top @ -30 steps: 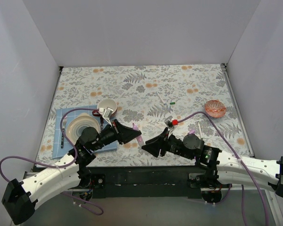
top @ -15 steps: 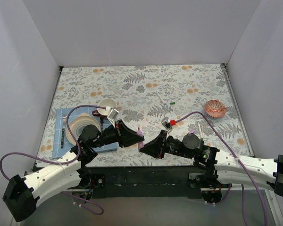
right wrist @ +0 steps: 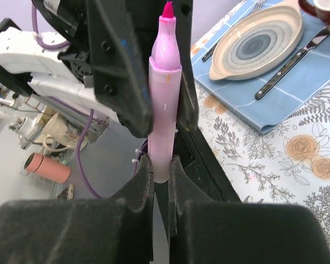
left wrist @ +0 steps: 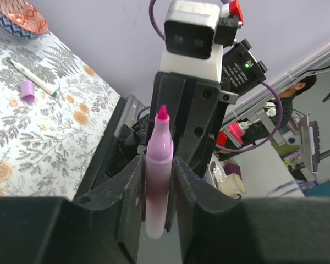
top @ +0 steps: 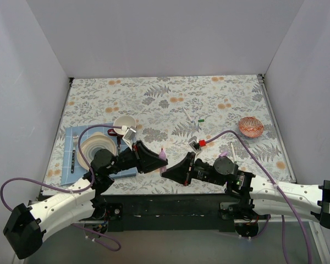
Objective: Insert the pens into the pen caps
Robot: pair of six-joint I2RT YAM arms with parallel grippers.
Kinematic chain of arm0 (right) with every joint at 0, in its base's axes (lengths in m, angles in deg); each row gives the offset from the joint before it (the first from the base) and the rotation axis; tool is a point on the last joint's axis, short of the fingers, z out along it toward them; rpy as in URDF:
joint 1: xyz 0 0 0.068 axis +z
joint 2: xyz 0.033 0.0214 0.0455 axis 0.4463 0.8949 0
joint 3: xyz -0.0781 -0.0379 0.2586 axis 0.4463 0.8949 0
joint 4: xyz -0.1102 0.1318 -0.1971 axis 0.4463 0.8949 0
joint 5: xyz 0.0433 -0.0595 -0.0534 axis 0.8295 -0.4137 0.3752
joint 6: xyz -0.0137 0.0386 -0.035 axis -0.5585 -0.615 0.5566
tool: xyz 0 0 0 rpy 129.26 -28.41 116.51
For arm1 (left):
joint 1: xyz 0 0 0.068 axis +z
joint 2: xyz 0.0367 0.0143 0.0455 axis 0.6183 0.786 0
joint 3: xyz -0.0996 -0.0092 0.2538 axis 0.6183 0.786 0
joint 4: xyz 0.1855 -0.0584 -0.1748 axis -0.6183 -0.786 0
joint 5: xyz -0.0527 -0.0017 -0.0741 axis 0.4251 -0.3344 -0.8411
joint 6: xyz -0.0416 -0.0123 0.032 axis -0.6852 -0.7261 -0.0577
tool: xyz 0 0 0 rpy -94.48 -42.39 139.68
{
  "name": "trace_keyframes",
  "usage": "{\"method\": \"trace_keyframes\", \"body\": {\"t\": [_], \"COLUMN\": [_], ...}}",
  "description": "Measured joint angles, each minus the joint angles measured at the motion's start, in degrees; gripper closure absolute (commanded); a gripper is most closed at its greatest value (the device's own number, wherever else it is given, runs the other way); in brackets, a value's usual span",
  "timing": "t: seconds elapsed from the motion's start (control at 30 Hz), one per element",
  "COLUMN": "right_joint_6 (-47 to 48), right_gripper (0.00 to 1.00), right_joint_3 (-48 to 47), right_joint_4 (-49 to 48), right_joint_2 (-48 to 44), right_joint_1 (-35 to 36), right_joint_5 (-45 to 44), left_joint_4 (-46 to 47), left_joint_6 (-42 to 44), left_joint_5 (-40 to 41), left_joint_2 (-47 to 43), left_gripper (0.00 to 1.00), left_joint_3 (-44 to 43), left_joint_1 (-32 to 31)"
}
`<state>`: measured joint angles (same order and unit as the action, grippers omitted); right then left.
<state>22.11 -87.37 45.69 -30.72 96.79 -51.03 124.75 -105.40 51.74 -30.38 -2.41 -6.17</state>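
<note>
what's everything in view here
pink pen: 1, pink, upright between both hands
white pen: 1, white with green ends, near right arm
lilac cap: 1, lilac, beside that pen
second white pen: 1, white, mid-table
green cap: 1, green, beside it
plate: 1, cream with grey rings, on mat
mat: 1, blue, left side
knife: 1, black handle, on mat
second utensil: 1, dark, mat's left edge
cup: 1, white, behind mat
bowl: 1, orange-red, right side
left hand: 1, black, shut on pink pen
right hand: 1, black, shut on pink pen
</note>
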Motion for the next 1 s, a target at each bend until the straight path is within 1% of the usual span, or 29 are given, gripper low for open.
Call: {"method": "trace_keyframes", "body": {"t": [0.07,0.13,0.3,0.4,0.53,0.57,0.6,0.67,0.73,0.8,0.83,0.87,0.9,0.93,1.0], "right_joint_6": [0.04,0.02,0.02,0.02,0.02,0.02,0.02,-0.48,-1.03,-1.29,-1.36,-1.51,-1.84,-1.97,-1.86], "right_gripper": [0.99,0.99,0.99,0.99,0.99,0.99,0.99,0.99,0.99,0.87,0.76,0.61,0.56,0.49,0.46], "right_joint_3": [0.0,0.0,0.0,0.0,0.0,0.0,0.0,0.0,0.0,0.0,0.0,0.0,0.0,0.0,-0.07], "right_joint_4": [-0.2,-0.24,-0.22,-0.2,-0.2,-0.2,-0.22,-0.24,-0.5,-0.92,-1.05,-1.05,-0.96,-1.01,0.13], "right_joint_2": [-0.07,-0.26,-0.61,-0.42,0.42,0.68,0.92,1.44,1.53,1.4,1.36,1.27,1.16,1.07,1.01], "right_joint_1": [0.02,0.02,-0.02,-0.02,-0.02,-0.02,-0.02,-0.04,-0.15,-0.13,-0.15,-0.13,-0.13,-0.11,-0.07], "right_joint_5": [-0.81,-1.81,-3.48,-3.56,-3.37,-3.32,-3.26,-3.08,-3.1,-2.95,-2.97,-2.99,-3.21,-3.5,-4.74], "left_joint_4": [-0.11,-0.63,-0.68,0.04,0.72,1.01,1.4,2.01,3.26,4.22,4.5,4.61,4.52,3.69,-0.83], "left_joint_6": [-0.33,-0.72,-1.01,-1.09,-1.51,-1.53,-1.6,-1.18,-1.01,-1.05,-1.11,-1.2,-1.18,-1.25,0.26], "left_joint_5": [-0.04,-0.04,-0.02,0.0,0.0,-0.07,-0.07,-0.66,-1.18,-1.55,-1.53,-1.49,-1.27,-0.81,0.72], "left_joint_2": [-0.22,-0.35,-0.35,-0.28,1.16,1.79,2.45,3.52,3.96,4.02,4.02,4.0,3.85,3.61,2.54], "left_gripper": [0.53,0.48,0.49,0.52,0.63,0.79,0.88,1.0,1.0,1.0,1.0,1.0,1.0,1.0,1.0], "left_joint_3": [0.37,0.52,0.79,1.6,1.79,1.79,1.79,1.79,1.86,1.88,1.88,1.88,1.88,1.86,0.7], "left_joint_1": [-0.04,-0.13,-0.15,-0.15,-0.15,-0.15,-0.15,-0.15,0.04,0.07,0.07,0.04,0.04,-0.02,-0.09]}}
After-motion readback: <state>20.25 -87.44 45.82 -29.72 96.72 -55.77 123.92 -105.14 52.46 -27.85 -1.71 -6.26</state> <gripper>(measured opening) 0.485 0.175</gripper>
